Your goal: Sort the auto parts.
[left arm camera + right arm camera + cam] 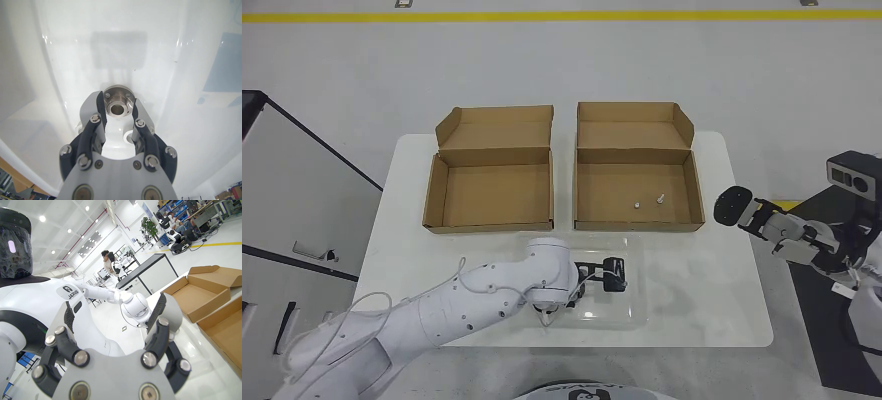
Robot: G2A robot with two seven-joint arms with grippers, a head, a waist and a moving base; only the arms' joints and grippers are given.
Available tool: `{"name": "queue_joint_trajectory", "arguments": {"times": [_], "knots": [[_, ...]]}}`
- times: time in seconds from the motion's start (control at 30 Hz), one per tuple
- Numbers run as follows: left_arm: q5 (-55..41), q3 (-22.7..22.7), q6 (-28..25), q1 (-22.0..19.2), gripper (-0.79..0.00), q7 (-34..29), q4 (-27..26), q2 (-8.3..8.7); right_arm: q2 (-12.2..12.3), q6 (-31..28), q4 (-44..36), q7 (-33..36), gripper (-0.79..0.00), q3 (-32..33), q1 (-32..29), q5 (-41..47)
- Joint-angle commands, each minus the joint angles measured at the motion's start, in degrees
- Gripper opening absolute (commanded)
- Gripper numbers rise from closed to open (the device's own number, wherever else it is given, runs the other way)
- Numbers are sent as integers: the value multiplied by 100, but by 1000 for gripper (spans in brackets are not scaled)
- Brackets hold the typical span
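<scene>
The left pincer [118, 98] is open around a metal flanged bushing [117, 109], inside the clear tray [179, 62] on the white bench [712, 300]. Two white rings [129, 136] lie just beneath its fingers. Beyond it stand two open cardboard boxes [489, 195]. The right box [592, 205] holds two small screws [661, 196]. The right pincer [115, 303] hangs released, off the bench's side, well apart.

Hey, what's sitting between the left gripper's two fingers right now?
A flanged metal bushing sits between the fingers of the left gripper, pads not yet closed on its flange, inside the clear tray. The left wrist view shows it.
</scene>
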Motion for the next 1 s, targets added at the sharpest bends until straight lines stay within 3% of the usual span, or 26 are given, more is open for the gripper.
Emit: {"name": "queue_joint_trajectory", "arguments": {"times": [0.0, 0.63, 0.97], "knots": [[13, 3, 0, 3, -431, -28, 3, -8, 0, 0, 0, 0, 0, 0, 0, 0], [36, -80, -37, 32, -511, -82, 80, -65, 0, 0, 0, 0, 0, 0, 0, 0], [67, -112, -48, 70, -496, -104, 96, -84, 0, 0, 0, 0, 0, 0, 0, 0]]}}
